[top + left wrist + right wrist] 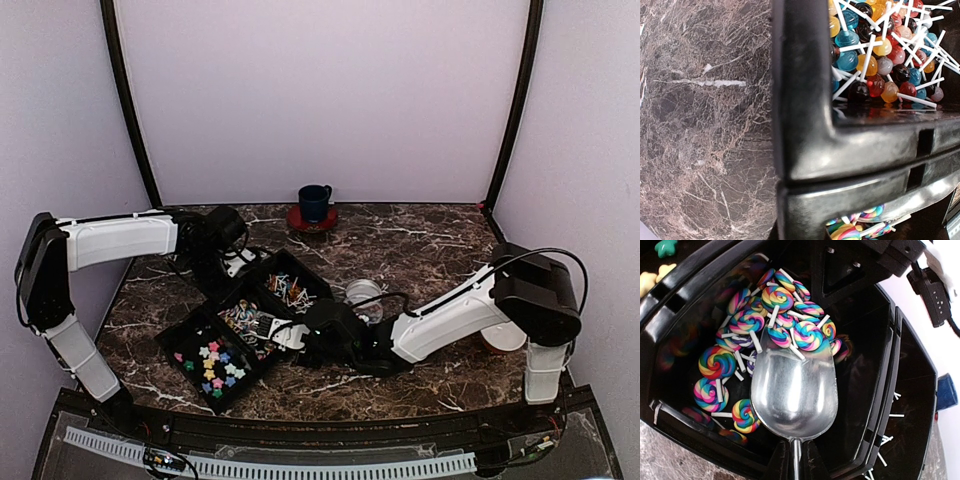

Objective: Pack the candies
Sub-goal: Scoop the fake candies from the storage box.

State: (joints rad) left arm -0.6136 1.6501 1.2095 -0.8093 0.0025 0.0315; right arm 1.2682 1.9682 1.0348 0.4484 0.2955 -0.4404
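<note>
Presently the candies [245,318] are lying sorted in a black three-part tray [172,340] at the left-centre of the counter [430,250]. Star-shaped pieces [215,362] are occupying the near compartment, swirl lollipops [777,297] the middle one, and ball lollipops [880,65] on white sticks the far one. A clear jar [362,293] is standing just right of the tray.

The right pincer [796,462] is clamping the thin handle of a metal scoop [795,390]. The scoop's bowl is sitting practically empty, with its tip against the swirl heap. The left pincer [242,266] is sitting closed at the tray's far-left corner; whether it is gripping the rim cannot be told.

Judgement on handling: the pieces are looking light, hard and glossy, so they are likely to slide and roll freely. The sticks are lying tangled across one another and may snag on the scoop's lip. The pieces are large enough for pinching singly. Lifting them from beneath with the scoop, tilted gently, is looking the sound approach.

No brand, label or readable writing is showing anywhere.
</note>
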